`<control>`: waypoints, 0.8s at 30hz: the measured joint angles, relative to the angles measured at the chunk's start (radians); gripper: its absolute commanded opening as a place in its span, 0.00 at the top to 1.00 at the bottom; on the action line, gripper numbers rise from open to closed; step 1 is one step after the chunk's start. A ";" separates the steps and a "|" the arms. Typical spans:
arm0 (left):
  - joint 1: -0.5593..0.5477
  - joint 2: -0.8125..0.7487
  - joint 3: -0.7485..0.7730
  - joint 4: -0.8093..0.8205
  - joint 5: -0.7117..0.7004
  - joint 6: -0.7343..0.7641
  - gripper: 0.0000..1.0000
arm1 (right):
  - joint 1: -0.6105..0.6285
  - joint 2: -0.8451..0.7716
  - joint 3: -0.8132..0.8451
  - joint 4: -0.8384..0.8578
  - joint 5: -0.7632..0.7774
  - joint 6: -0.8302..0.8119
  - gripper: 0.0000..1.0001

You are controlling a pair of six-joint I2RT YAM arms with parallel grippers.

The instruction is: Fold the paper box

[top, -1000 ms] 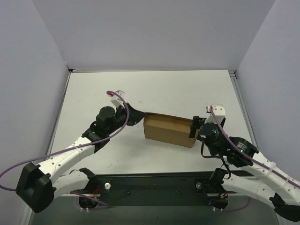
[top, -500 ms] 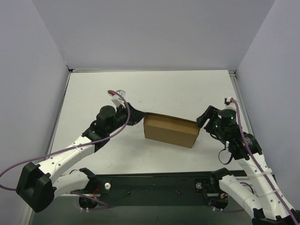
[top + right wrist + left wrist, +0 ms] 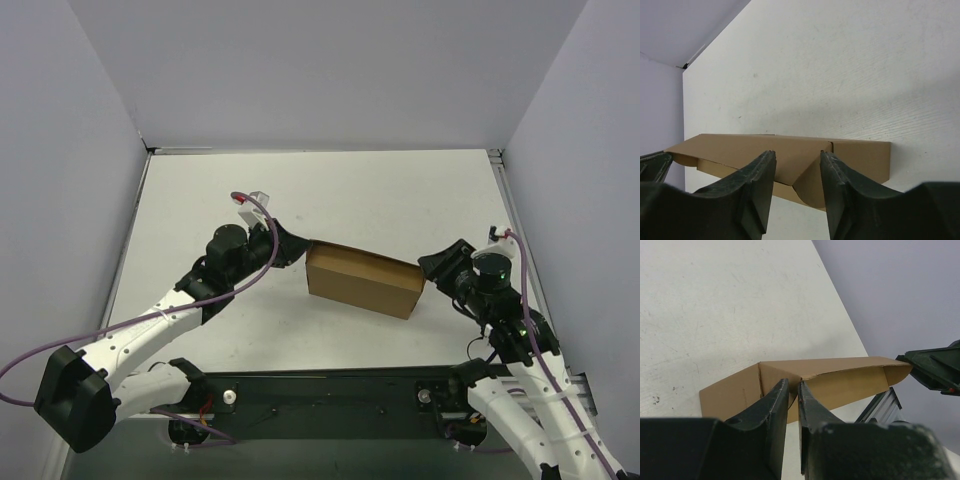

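My left gripper (image 3: 793, 387) is pinched almost shut on the 9 o'clock end wall of the plain brown cardboard paper box (image 3: 362, 280). Only a thin edge of card sits between the jaws. I judge that grip is there to hold the box up above the white table (image 3: 380, 195) when the other end is pushed.

The box is held up over the middle of the table, already raised into a shallow rectangle, with its long side running from roughly 9 to 4 o'clock.

My right gripper (image 3: 797, 160) is at the 3 o'clock end with the jaws about a third open and nothing in them. The end flap shows beyond the gap. From above, the tips look right at the card, though I cannot tell whether they touch it.

With one end held and the other lined up like this, the right side flap looks like the next thing to tuck.
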 measured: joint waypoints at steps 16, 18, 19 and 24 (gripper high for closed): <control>-0.008 0.023 0.018 -0.016 -0.002 0.006 0.70 | 0.017 -0.041 -0.077 0.021 0.054 -0.008 0.91; -0.011 0.030 0.022 -0.040 0.001 0.011 0.69 | 0.027 -0.041 -0.083 0.024 0.073 -0.019 0.91; -0.013 0.033 0.023 -0.047 0.002 0.012 0.69 | 0.032 -0.041 -0.085 0.025 0.084 -0.025 0.91; -0.014 0.055 0.052 -0.101 0.006 0.035 0.57 | 0.059 -0.040 -0.093 0.012 0.128 -0.044 0.91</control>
